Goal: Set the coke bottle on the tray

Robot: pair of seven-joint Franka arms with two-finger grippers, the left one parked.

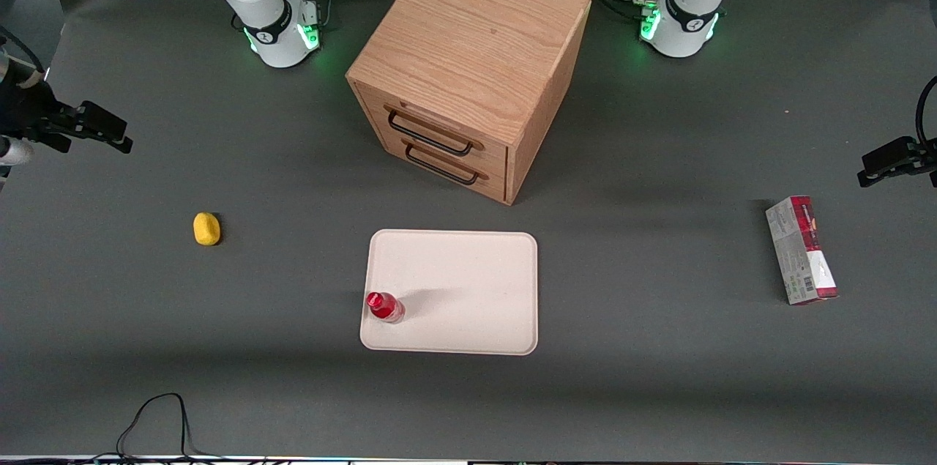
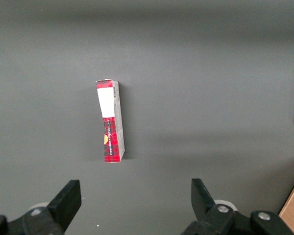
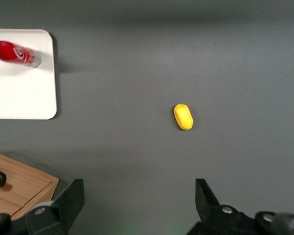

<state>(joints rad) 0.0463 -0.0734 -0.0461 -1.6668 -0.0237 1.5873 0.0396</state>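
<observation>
- Front view shows the coke bottle [image 1: 385, 306] standing upright on the tray [image 1: 468, 282], close to the tray's corner nearest the camera on the working arm's side.
- Nothing touches the bottle; its red cap faces up.
- Just farther from the camera than the tray stands the wooden drawer cabinet [image 1: 468, 69], both drawers closed.
- Toward the working arm's end of the table lies a yellow lump [image 1: 206, 228], well apart from the tray.
- High above that end hangs the gripper [image 3: 137, 205], its fingers [image 3: 68, 203] spread wide and holding nothing, pointing down at bare table near the lump.
- A red-and-grey carton [image 1: 801, 250] lies toward the parked arm's end.
</observation>
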